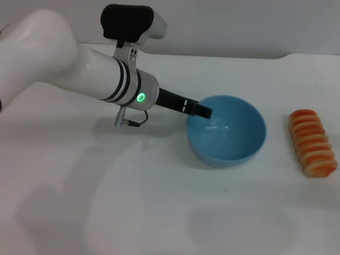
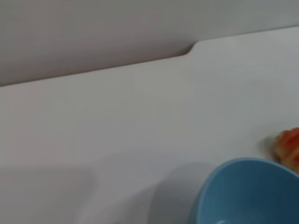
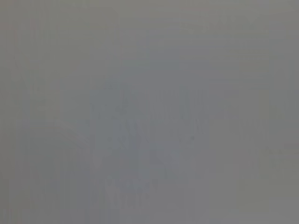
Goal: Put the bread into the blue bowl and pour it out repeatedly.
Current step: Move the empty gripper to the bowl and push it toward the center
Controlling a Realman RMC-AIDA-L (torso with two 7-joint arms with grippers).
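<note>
The blue bowl [image 1: 234, 135] stands a little right of the table's middle, and nothing lies in it. My left gripper [image 1: 201, 110] reaches in from the left and is shut on the bowl's left rim, one dark finger lying over the rim into the bowl. The bread [image 1: 313, 142] lies striped side up on the table to the right of the bowl, apart from it. In the left wrist view the blue bowl [image 2: 247, 196] shows close by, with an end of the bread [image 2: 289, 147] beyond its rim. My right gripper is out of view.
The white table [image 1: 133, 202] runs back to a pale wall, with a step in its far edge [image 2: 191, 46] behind the bowl. The right wrist view is plain grey.
</note>
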